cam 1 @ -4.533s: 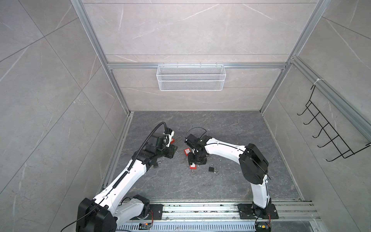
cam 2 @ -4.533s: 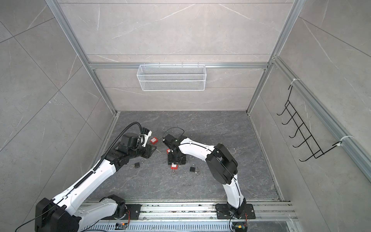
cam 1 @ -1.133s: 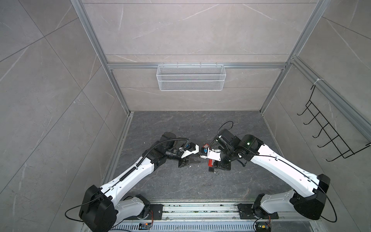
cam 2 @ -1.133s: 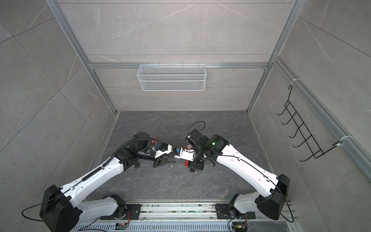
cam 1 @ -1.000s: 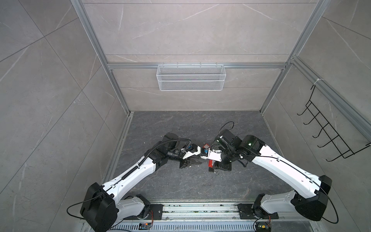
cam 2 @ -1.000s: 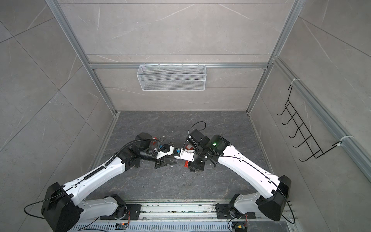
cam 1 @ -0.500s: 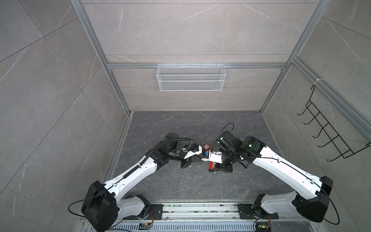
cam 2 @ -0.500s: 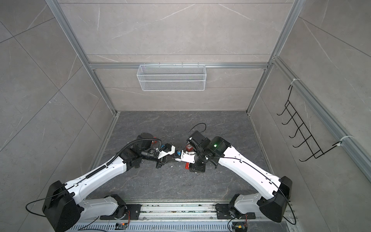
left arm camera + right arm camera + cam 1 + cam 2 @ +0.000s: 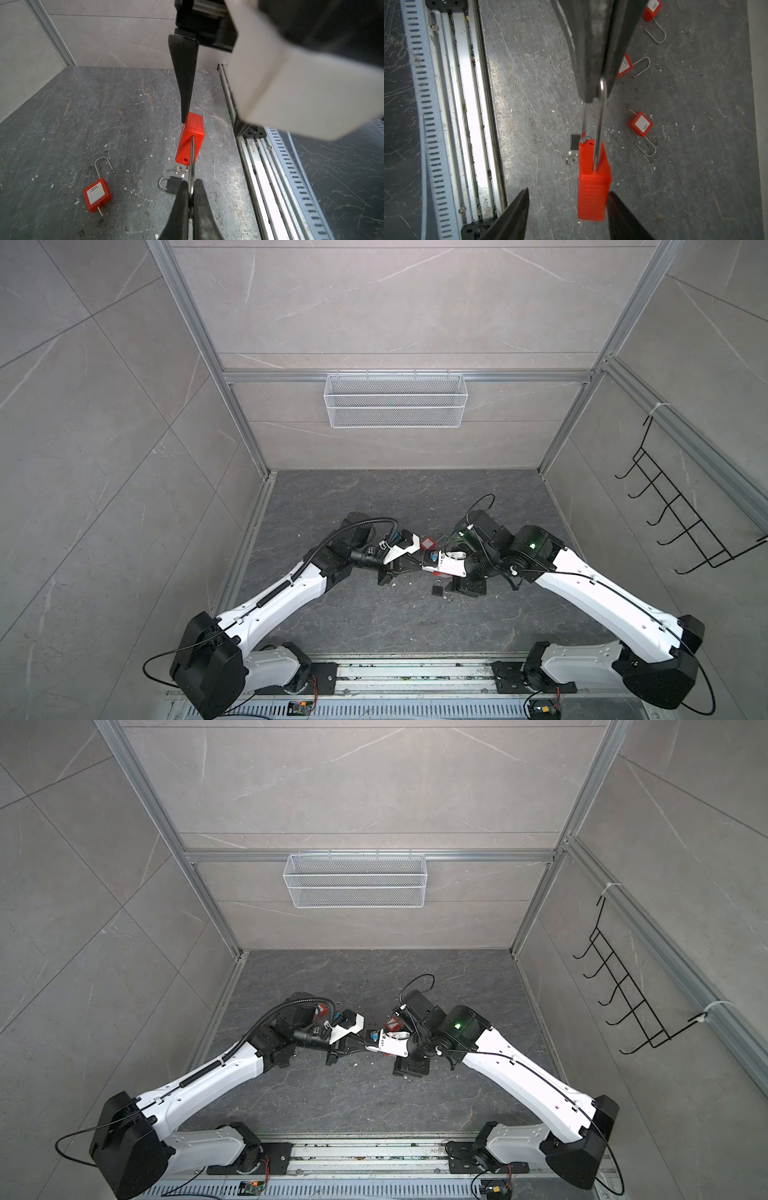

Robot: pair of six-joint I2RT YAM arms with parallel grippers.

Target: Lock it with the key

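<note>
Red plastic padlock (image 9: 190, 141) hangs mid-air by its steel shackle (image 9: 192, 162), left gripper (image 9: 190, 185) clenched on that loop, right gripper (image 9: 568, 191) released, jaws wide either side of the body. Handover step, I'd say: next the right gripper must back off to the right in a top view, staying high, and close again near the held red padlock. Keyhole's hidden; the key barely reads from above.

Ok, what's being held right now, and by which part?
The left gripper holds the red padlock by the top of its shackle. The right gripper is open, fingers either side of the body, not clamping it.
</note>
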